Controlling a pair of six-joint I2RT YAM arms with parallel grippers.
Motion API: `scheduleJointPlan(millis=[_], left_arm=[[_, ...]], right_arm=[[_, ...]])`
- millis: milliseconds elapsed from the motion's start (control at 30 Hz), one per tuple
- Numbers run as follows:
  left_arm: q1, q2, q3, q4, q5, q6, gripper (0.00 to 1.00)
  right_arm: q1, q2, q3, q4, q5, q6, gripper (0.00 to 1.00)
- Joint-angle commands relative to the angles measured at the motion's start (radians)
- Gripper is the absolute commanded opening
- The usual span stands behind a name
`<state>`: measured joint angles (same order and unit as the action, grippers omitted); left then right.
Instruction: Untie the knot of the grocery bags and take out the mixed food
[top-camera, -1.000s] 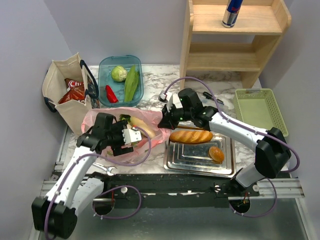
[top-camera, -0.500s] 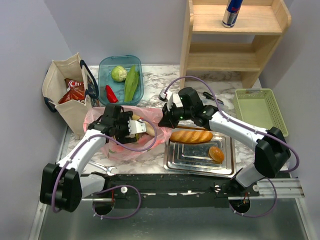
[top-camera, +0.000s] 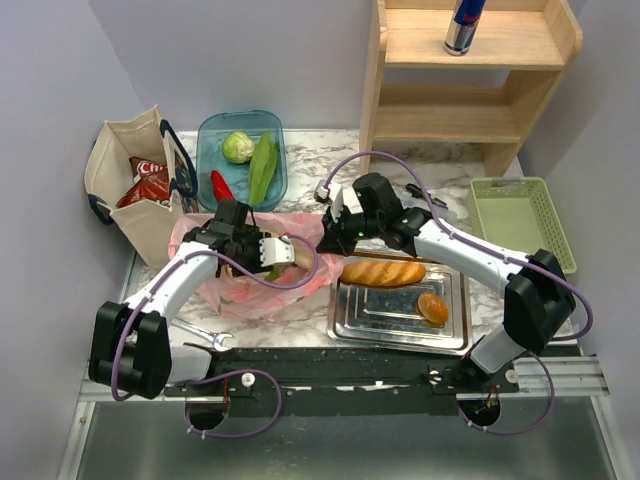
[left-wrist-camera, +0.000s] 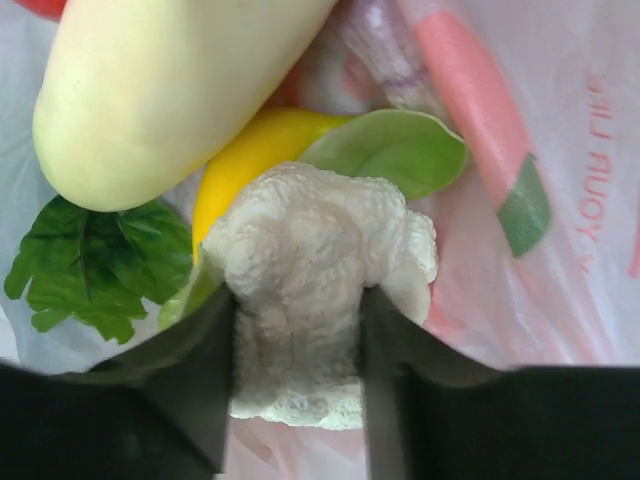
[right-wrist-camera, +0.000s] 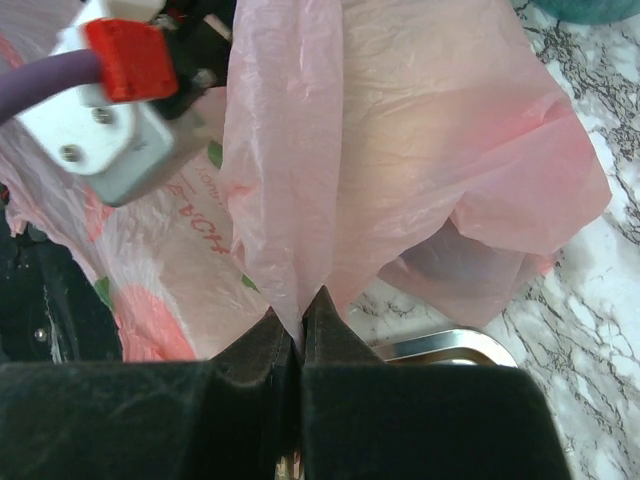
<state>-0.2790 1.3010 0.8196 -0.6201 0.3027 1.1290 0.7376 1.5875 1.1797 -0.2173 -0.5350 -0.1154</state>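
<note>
Your left end effector (left-wrist-camera: 298, 345) was clamped on the cauliflower (left-wrist-camera: 325, 250) inside the pink bag (left-wrist-camera: 560, 200), crown pointing toward the wrist. The pale long vegetable (left-wrist-camera: 170, 90) lay diagonally just beyond. Your right end effector (right-wrist-camera: 300, 335), arm stretched leftward, pinched together on the bag's right edge. The bag's red print appeared mirrored and unreadable.

Robot lab cell, kitchen-staged. Plain partition walls (top-camera: 320, 60) box in a marble-print table (top-camera: 310, 160). Left arm (top-camera: 170, 290) and right arm (top-camera: 470, 255) bolted to metal rail (top-camera: 570, 372). Wooden shelf (top-camera: 480, 110), steel tray (top-camera: 385, 310) as props.
</note>
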Motion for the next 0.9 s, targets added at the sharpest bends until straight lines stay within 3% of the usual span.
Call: scheduleJointPlan(millis=[0,33,67,433,533,600,667,733,867], left_arm=[[0.004,-0.088,0.023,-0.29,0.122,0.021,0.18],[0.004,-0.132,0.036,-0.299,0.157,0.018,0.05],[0.003,-0.166,0.05,-0.308,0.196,0.014,0.0],[-0.035,-0.373,0.238,-0.389,0.465,-0.11,0.0],[-0.053,-0.43,0.294,-0.318,0.539,-0.239,0.0],[-0.055,-0.453,0.333,-0.184,0.564,-0.414,0.0],[-0.055,-0.455,0.377,-0.012,0.518,-0.625,0.0],[-0.055,-0.426,0.428,0.144,0.352,-0.796,0.0],[-0.012,-0.278,0.563,0.266,0.035,-0.916,0.0]], right_arm=[[-0.008,-0.009,0.007,-0.018,-0.008,-0.028,0.01],[-0.009,-0.01,0.003,-0.016,-0.009,-0.03,0.01],[-0.009,-0.01,0.0,-0.013,-0.008,-0.032,0.01],[-0.018,-0.019,-0.006,0.002,-0.018,-0.019,0.01],[-0.02,-0.025,-0.008,0.002,-0.019,-0.012,0.01],[-0.021,-0.033,-0.009,-0.002,-0.019,-0.008,0.01],[-0.02,-0.045,-0.016,-0.005,-0.015,-0.003,0.01],[-0.021,-0.06,-0.028,-0.004,-0.009,0.007,0.01],[-0.021,-0.09,-0.063,0.029,-0.018,0.044,0.01]])
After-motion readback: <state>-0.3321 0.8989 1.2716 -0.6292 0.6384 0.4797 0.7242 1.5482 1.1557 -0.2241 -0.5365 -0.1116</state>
